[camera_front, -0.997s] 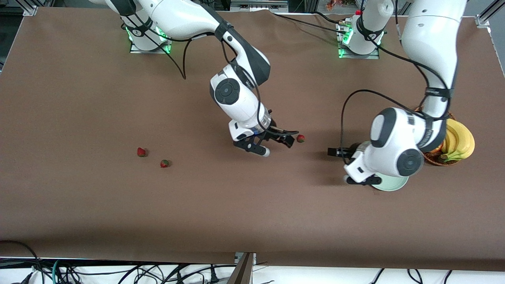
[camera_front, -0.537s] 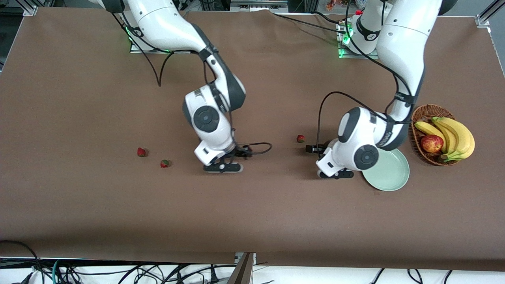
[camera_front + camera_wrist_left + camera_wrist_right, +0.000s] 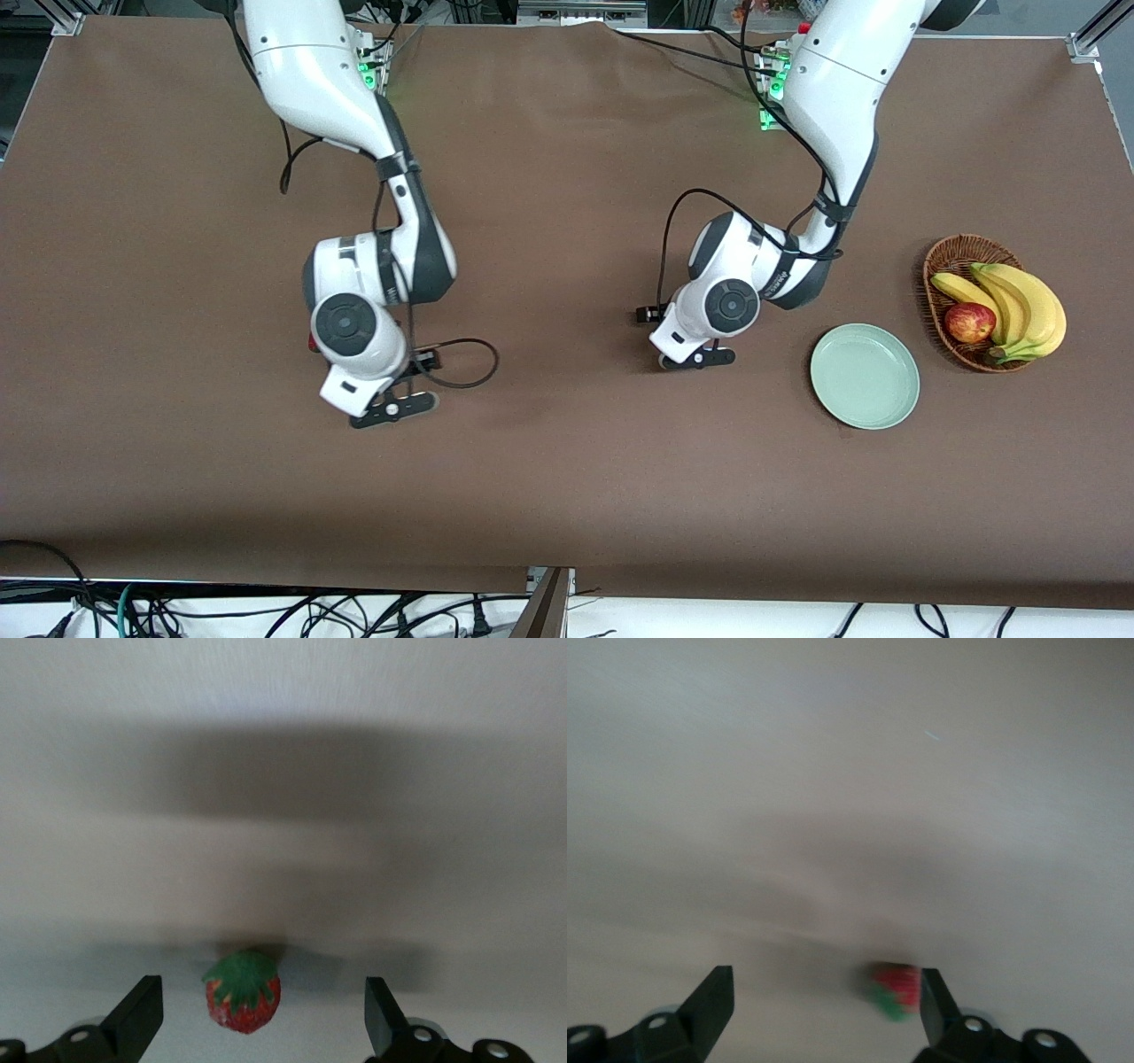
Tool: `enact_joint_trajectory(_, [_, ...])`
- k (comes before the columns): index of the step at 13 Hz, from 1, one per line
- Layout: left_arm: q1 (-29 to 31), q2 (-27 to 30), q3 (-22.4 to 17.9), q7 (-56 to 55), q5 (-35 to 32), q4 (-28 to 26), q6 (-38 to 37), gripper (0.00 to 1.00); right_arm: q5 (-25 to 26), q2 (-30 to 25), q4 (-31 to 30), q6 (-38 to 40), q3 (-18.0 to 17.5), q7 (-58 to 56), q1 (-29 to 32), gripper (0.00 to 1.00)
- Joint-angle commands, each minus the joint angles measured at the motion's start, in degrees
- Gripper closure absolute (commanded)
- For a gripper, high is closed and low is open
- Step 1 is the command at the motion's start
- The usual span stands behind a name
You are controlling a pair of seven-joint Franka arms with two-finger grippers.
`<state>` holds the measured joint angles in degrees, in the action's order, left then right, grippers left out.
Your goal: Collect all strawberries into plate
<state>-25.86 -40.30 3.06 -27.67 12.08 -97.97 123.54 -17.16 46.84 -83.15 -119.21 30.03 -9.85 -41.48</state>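
Plate (image 3: 865, 377) bare; basket (image 3: 941, 266) holds bananas (image 3: 1019, 301), apple (image 3: 969, 322)

One small red strawberry with a green leafy cap (image 3: 242, 999) lies on the brown tabletop. Another small red, green-capped strawberry (image 3: 893, 990) lies there too. The round, shallow, pale mint-green plate (image 3: 865, 376) sits empty beside the basket.

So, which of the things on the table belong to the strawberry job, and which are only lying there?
Belonging to the job:
- strawberry between the open left gripper's fingers
- strawberry by the right gripper, which is open
- plate, with nothing in it

Only lying there:
- wicker basket beside the plate
- bananas and an apple in the basket
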Motion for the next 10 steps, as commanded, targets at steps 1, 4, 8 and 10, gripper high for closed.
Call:
enact_joint_trajectory(1, [-0.24,3.55,-0.86,-0.28,0.31,-5.11,1.44,0.00,-4.00,-3.77,-8.32,-3.73,-0.41,-8.76,2.28,0.08])
enact_joint_trajectory(4, [-0.33,3.73,-0.86,-0.28,0.31,-5.30,1.61,0.24,-6.48,-4.21,-12.02,-5.23,-0.50,-9.13,2.19,0.14])
enact_joint_trajectory(8, [-0.24,3.30,-0.86,-0.28,0.31,-4.68,2.05,0.23,-8.24,-4.57,-14.05,-5.94,-1.11,-9.14,2.19,0.52])
enact_joint_trajectory(10, [-0.24,3.12,-0.86,-0.28,0.31,-4.68,3.89,0.26,-8.24,-4.48,-13.97,-6.03,-1.11,-9.14,2.19,0.75])
